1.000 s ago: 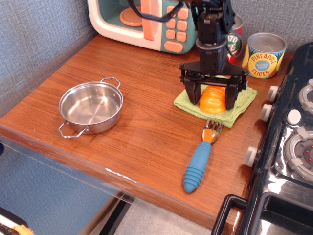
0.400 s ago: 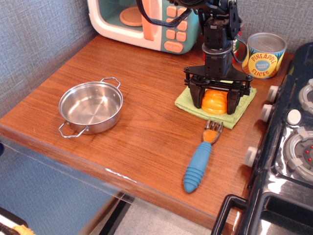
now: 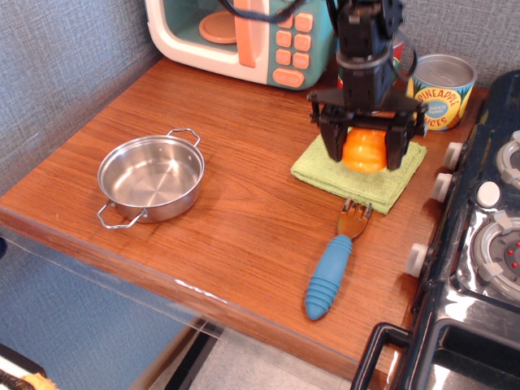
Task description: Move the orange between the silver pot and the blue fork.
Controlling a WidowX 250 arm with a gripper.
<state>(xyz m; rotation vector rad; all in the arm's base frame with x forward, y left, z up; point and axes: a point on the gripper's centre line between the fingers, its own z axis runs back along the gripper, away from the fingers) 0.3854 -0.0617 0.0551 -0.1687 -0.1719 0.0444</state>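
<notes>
The orange (image 3: 364, 149) sits between the two black fingers of my gripper (image 3: 364, 156), which is shut on it and holds it a little above a green cloth (image 3: 333, 173). The silver pot (image 3: 150, 177) stands empty at the table's left. The blue fork (image 3: 329, 275) lies near the front right, its tined head pointing towards the cloth. The orange is to the right of the pot and behind the fork.
A toy microwave (image 3: 244, 32) stands at the back. A pineapple tin can (image 3: 439, 91) and a second can (image 3: 397, 58), partly hidden by the arm, stand at the back right. A black toy stove (image 3: 479, 244) borders the right side. The table's front edge (image 3: 203, 296) runs diagonally.
The gripper closed its fingers in on the orange on the cloth and has risen with it, shifting slightly back and right. Pot and fork have not moved.
</notes>
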